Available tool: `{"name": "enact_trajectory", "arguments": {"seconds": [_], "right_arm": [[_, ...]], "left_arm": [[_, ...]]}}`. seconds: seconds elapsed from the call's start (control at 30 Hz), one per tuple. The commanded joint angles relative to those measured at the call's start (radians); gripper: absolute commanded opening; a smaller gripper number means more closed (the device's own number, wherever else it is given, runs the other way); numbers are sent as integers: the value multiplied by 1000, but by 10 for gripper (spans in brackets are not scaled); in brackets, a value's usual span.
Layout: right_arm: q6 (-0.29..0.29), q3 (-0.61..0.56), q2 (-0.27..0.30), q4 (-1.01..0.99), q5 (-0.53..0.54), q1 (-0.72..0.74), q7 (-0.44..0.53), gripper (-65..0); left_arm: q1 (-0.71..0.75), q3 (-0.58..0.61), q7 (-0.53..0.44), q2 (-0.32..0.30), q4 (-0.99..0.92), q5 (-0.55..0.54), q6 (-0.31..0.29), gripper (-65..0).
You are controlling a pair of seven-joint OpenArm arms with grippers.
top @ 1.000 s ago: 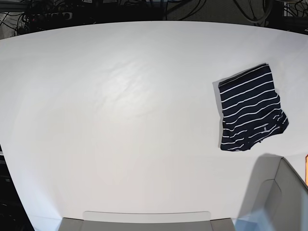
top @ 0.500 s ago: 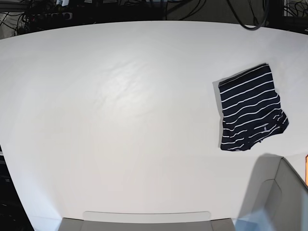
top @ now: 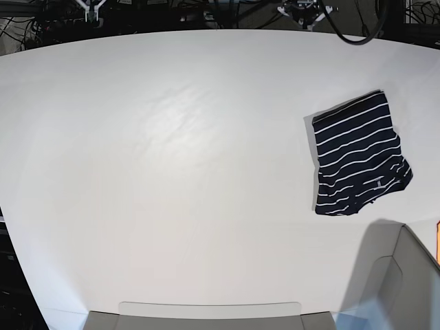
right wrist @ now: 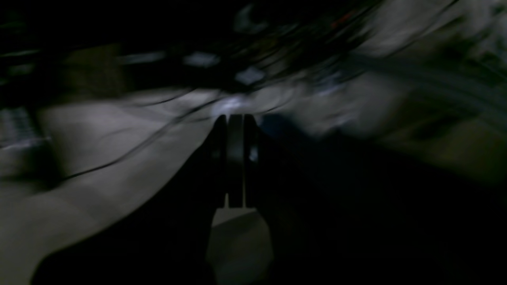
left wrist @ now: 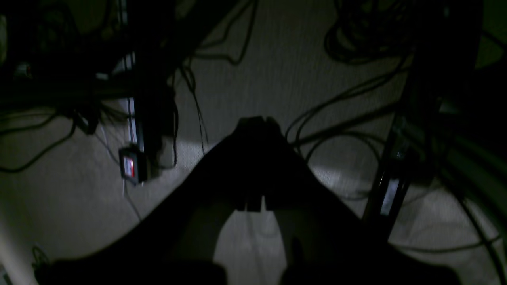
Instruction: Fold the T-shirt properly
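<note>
On the white table's [top: 172, 172] right side, the folded T-shirt [top: 359, 155] lies flat, alone. Beyond the far edge, the left gripper [left wrist: 255, 120] and right gripper [right wrist: 235, 118] hang clenched and empty above a dim, cable-strewn floor [left wrist: 277, 59].

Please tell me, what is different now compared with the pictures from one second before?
Both arms have come into the base view at the table's far edge: left gripper, right gripper, fingers shut, holding nothing. The folded T-shirt lies unmoved on the white table.
</note>
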Motion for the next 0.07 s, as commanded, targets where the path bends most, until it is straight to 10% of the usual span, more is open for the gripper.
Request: {"name": "enact_trajectory", "arguments": {"seconds": [0.0,0.03], "right_arm": [[-27,4,1,-6,-21,-4,6,-650],[-56,5,1,-21,-36,4,4,-650]], "left_arm": [[12,-3,1,0,-4,-4,8,-650],[10,-3,1,0,-4,-6,9,-650]]}}
